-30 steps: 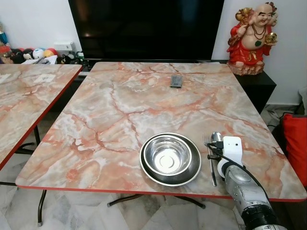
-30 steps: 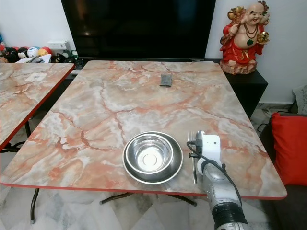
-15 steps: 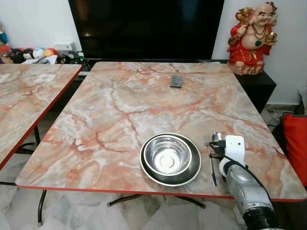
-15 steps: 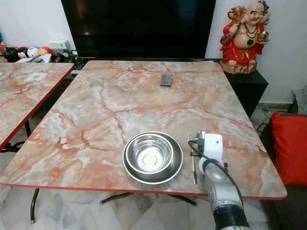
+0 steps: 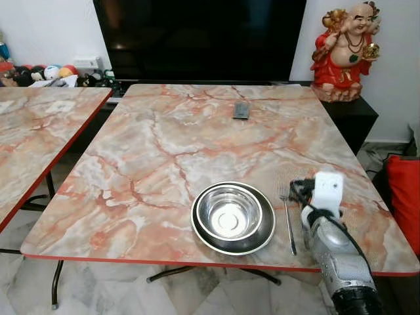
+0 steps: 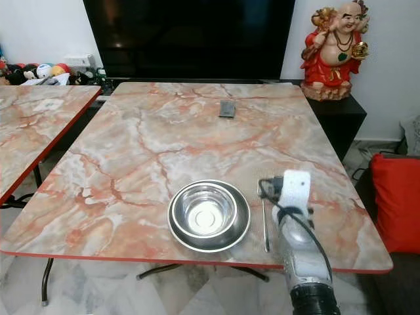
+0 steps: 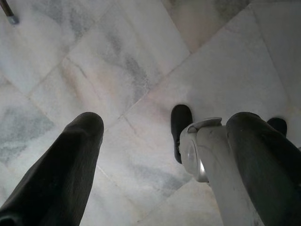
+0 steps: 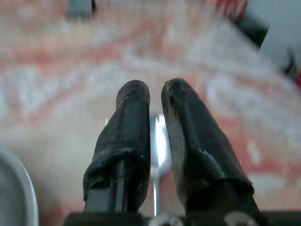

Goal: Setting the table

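A steel bowl [image 5: 230, 213] sits in a steel plate [image 5: 262, 237] near the table's front edge. A fork [image 5: 288, 220] lies just right of the plate, pointing away from me. My right gripper [image 8: 156, 89] hovers right of the fork, and the white wrist housing [image 5: 326, 190] covers its fingertips in the eye views. In the right wrist view its black fingers [image 8: 129, 127] stand almost together with a shiny spoon [image 8: 158, 141] on the table showing between them. My left gripper [image 7: 160, 141] hangs open over the floor.
The marble table [image 5: 170, 144] has a red edge and a small dark remote [image 5: 241, 110] at its far side. A second marble table [image 5: 33, 131] stands left. A red statue [image 5: 344, 49] and a black TV [image 5: 197, 36] are behind, and a red cushion [image 5: 403, 197] is right.
My right wrist has risen and shifted slightly right. The spoon that lay beside the fork no longer shows in the eye views. The bowl, plate and fork have stayed put.
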Available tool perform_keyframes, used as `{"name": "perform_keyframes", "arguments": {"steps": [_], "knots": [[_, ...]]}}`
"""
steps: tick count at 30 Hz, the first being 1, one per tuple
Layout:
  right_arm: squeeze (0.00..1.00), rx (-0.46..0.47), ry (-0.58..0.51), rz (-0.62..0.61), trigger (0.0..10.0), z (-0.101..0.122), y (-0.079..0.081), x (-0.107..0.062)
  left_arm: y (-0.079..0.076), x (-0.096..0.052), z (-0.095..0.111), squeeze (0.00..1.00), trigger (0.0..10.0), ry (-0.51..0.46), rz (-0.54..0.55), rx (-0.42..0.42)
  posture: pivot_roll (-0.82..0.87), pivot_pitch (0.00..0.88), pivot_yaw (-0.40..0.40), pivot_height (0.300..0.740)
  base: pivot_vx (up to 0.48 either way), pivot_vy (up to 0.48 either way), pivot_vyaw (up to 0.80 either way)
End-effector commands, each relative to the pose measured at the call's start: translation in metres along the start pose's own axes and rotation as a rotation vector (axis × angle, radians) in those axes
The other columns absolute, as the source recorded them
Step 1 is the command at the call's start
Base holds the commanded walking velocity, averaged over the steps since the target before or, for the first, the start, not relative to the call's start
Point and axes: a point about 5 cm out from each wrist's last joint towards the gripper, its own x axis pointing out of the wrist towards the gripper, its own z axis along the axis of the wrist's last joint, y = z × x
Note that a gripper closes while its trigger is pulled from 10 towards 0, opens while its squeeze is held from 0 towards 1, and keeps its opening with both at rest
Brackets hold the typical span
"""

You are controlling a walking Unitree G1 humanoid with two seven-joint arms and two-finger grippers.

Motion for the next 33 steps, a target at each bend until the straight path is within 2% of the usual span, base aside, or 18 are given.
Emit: {"name": "perform_keyframes", "arguments": {"steps": [1, 4, 7, 9, 10, 11, 12, 14, 15, 16, 17, 18, 19, 20, 27, 30, 33], "knots": [[0.0, 0.008, -0.069, -0.008, 10.0, 0.008, 0.001, -0.004, 0.004, -0.001, -0.003, 0.0, 10.0, 0.011, 0.017, -0.008, 0.0, 0.0, 0.023, 0.74, 0.0, 0.0, 0.0], [0.0, 0.025, -0.127, -0.026, 10.0, 0.014, -0.003, -0.008, 0.005, -0.001, -0.003, 0.0, 10.0, 0.011, 0.019, -0.009, 0.0, 0.0, 0.015, 0.74, 0.0, 0.0, 0.0], [0.0, -0.051, -0.204, -0.134, 10.0, 0.021, -0.019, -0.018, 0.004, -0.001, -0.003, 0.0, 10.0, 0.011, 0.021, -0.012, 0.0, 0.0, 0.008, 0.74, 0.0, 0.0, 0.0], [0.0, -0.077, -0.236, -0.28, 10.0, 0.024, -0.038, -0.028, 0.004, -0.001, -0.004, 0.0, 10.0, 0.012, 0.021, -0.014, 0.0, 0.0, 0.005, 0.74, 0.0, 0.0, 0.0], [0.0, -0.077, -0.236, -0.28, 10.0, 0.024, -0.038, -0.028, 0.004, -0.001, -0.004, 0.0, 10.0, 0.012, 0.021, -0.014, 0.0, 0.0, 0.005, 0.74, 0.0, 0.0, 0.0], [0.0, -0.114, -0.234, -0.394, 10.0, 0.023, -0.054, -0.036, 0.003, -0.001, -0.004, 0.0, 10.0, 0.012, 0.02, -0.015, -0.01, 0.0, 0.001, 0.74, 0.0, 0.0, 0.0], [0.0, -0.173, -0.226, -0.573, 10.0, 0.021, -0.08, -0.053, 0.002, -0.001, -0.004, 0.0, 10.0, 0.013, 0.018, -0.016, -0.02, 0.0, 0.001, 0.74, 0.0, 0.0, 0.0], [0.0, -0.216, -0.193, -0.702, 10.0, 0.016, -0.098, -0.069, 0.001, -0.001, -0.004, 0.0, 10.0, 0.015, 0.014, -0.016, -0.03, 0.0, 0.0, 0.74, 0.0, 0.0, 0.0], [0.0, -0.234, -0.139, -0.809, 10.0, 0.008, -0.113, -0.085, 0.001, -0.001, -0.005, 0.0, 10.0, 0.017, 0.008, -0.009, -0.04, 0.0, 0.0, 0.74, 0.0, 0.0, 0.0], [0.0, -0.234, -0.139, -0.809, 10.0, 0.008, -0.113, -0.085, 0.001, -0.001, -0.005, 0.0, 10.0, 0.017, 0.008, -0.009, -0.04, 0.0, 0.0, 0.74, 0.0, 0.0, 0.0], [0.0, -0.229, -0.086, -0.874, 10.0, 0.0, -0.122, -0.095, 0.0, -0.001, -0.005, 0.0, 10.0, 0.018, 0.006, -0.007, -0.05, 0.0, -0.002, 0.74, 0.0, 0.0, 0.0], [0.0, -0.203, 0.035, -0.991, 10.0, -0.02, -0.137, -0.119, -0.001, -0.001, -0.005, 0.0, 10.0, 0.018, 0.005, -0.006, -0.06, 0.0, -0.006, 0.74, 0.0, 0.0, 0.0], [0.0, -0.203, 0.035, -0.991, 10.0, -0.02, -0.137, -0.119, -0.001, -0.001, -0.005, 0.0, 10.0, 0.018, 0.005, -0.006, -0.06, 0.0, -0.006, 0.74, 0.0, 0.0, 0.0], [0.0, -0.199, 0.097, -1.033, 10.0, -0.03, -0.142, -0.131, -0.002, -0.001, -0.005, 0.0, 10.0, 0.018, 0.003, -0.005, -0.07, 0.0, -0.009, 0.74, 0.0, 0.0, 0.0], [0.0, -0.146, 0.423, -1.003, 10.0, -0.087, -0.138, -0.169, -0.004, -0.001, -0.006, 0.0, 10.0, 0.018, 0.001, -0.005, -0.07, 0.0, -0.031, 0.74, 0.0, 0.0, 0.0], [0.0, -0.132, 0.503, -0.96, 10.0, -0.104, -0.132, -0.175, -0.005, -0.001, -0.007, 0.0, 10.0, 0.018, 0.002, -0.007, -0.07, 0.0, -0.032, 0.74, 0.0, 0.0, 0.0], [0.0, -0.084, 0.641, -0.879, 10.0, -0.134, -0.123, -0.176, -0.006, -0.001, -0.007, 0.0, 10.0, 0.019, 0.001, -0.01, -0.07, 0.0, -0.045, 0.74, 0.0, 0.0, 0.0]]}}
